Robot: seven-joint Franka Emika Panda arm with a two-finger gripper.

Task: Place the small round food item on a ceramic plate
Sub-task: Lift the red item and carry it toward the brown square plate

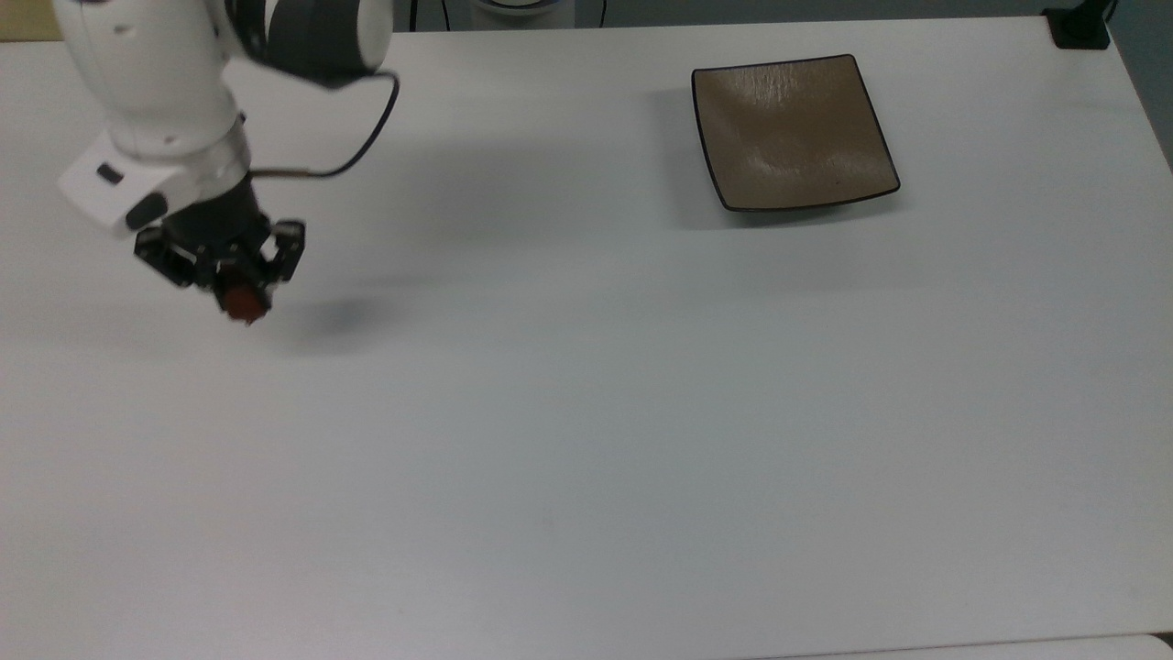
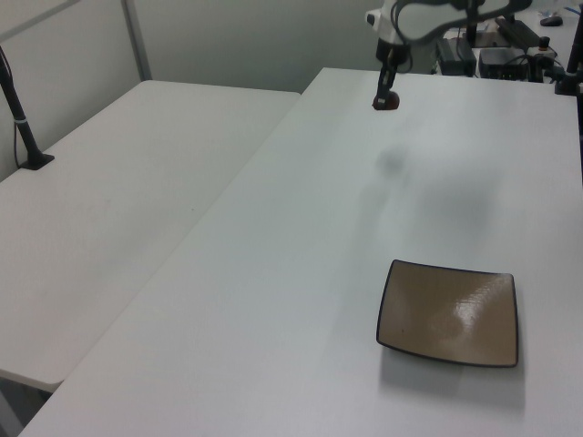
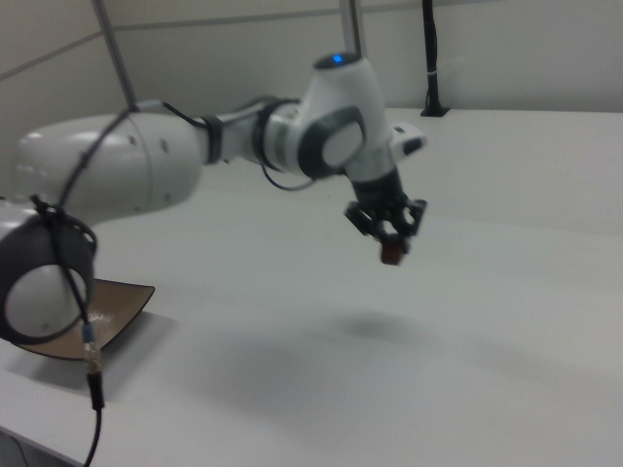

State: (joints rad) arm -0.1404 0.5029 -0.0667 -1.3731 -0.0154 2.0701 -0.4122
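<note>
- At the top view's left, your claw (image 1: pixel 240 291) hangs above the white bench (image 1: pixel 586 412), fingers pointing down and clamped on the food lump (image 1: pixel 243 301).
- The lump is a small reddish-brown piece, held between the fingertips and clear of the bench; you can see its shadow (image 1: pixel 339 316) lying apart from it, just toward the top view's right.
- In the right view, the claw (image 3: pixel 391 243) and the lump (image 3: pixel 391 251) hang well above the bench, with a faint shadow (image 3: pixel 375 323) on the surface below.
- In the left view, the claw (image 2: pixel 386 95) and the lump (image 2: pixel 384 102) sit near the far end of the bench, with a soft shadow (image 2: pixel 392 162) nearer the camera.
- Your plate (image 1: pixel 793 131) is square, tan-brown with a thin dark rim, and lies flat near the top view's upper right, well apart from the claw.
- In the left view the plate (image 2: pixel 450 312) lies close to the camera, toward the left view's right.
- A dark cable (image 1: pixel 353 137) loops from the arm's wrist (image 1: pixel 156 110).
</note>
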